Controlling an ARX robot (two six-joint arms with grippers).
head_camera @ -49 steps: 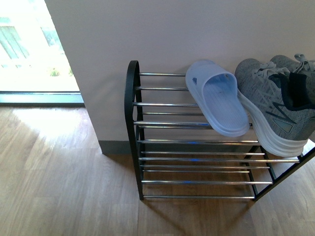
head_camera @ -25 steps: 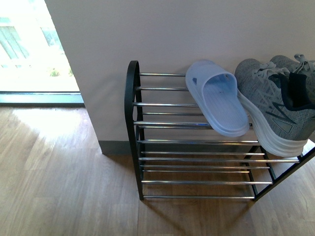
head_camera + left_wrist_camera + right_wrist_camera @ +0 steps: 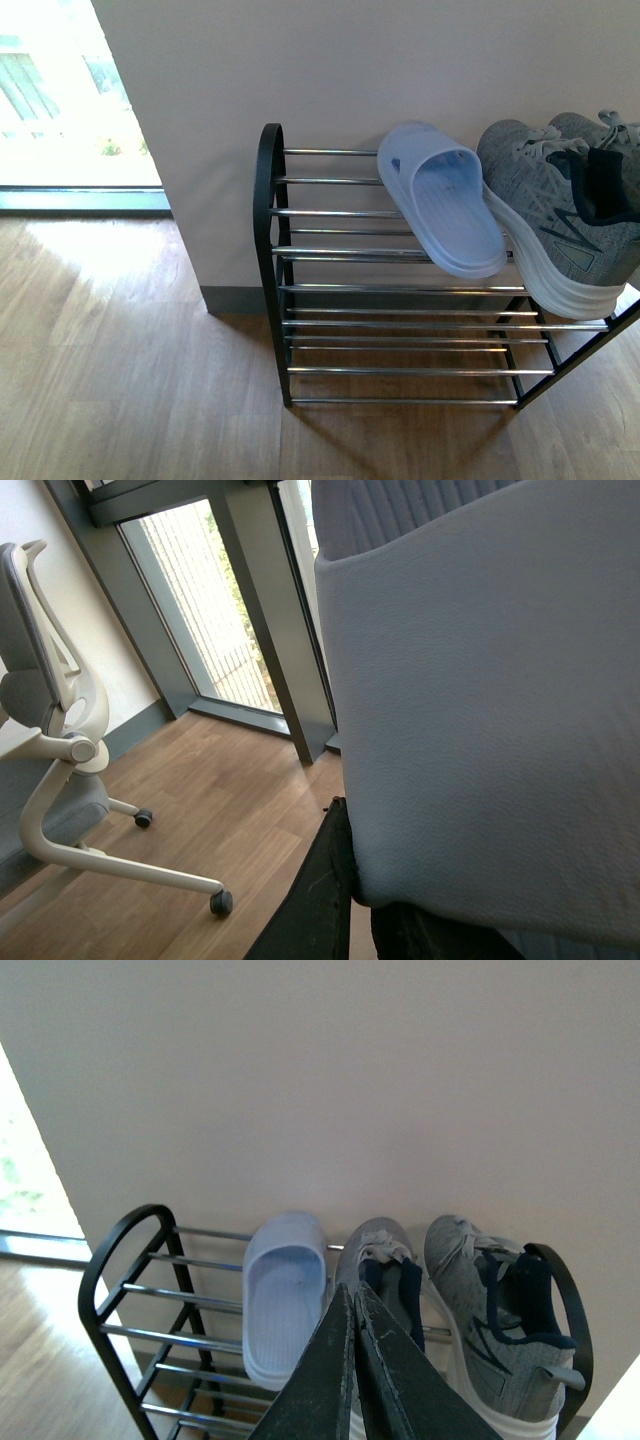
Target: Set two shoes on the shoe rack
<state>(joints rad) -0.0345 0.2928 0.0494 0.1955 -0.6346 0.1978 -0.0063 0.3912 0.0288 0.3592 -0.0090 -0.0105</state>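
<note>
The shoe rack (image 3: 266,250) stands against the wall, black side frames and chrome rods. On its top tier lie a light blue slipper (image 3: 441,200) and a grey sneaker (image 3: 560,215). The right wrist view shows the rack (image 3: 110,1252) with that slipper (image 3: 283,1290) and two grey sneakers (image 3: 385,1272) (image 3: 500,1320) side by side. My right gripper (image 3: 349,1295) hangs shut and empty above and in front of the rack. My left gripper (image 3: 362,885) is shut on another pale slipper (image 3: 480,700), which fills most of its view. Neither arm shows in the front view.
Wooden floor (image 3: 120,380) spreads in front and left of the rack. A bright window (image 3: 60,100) with a dark sill lies to the left. In the left wrist view a white office chair (image 3: 60,770) on castors stands near a glass door (image 3: 215,610).
</note>
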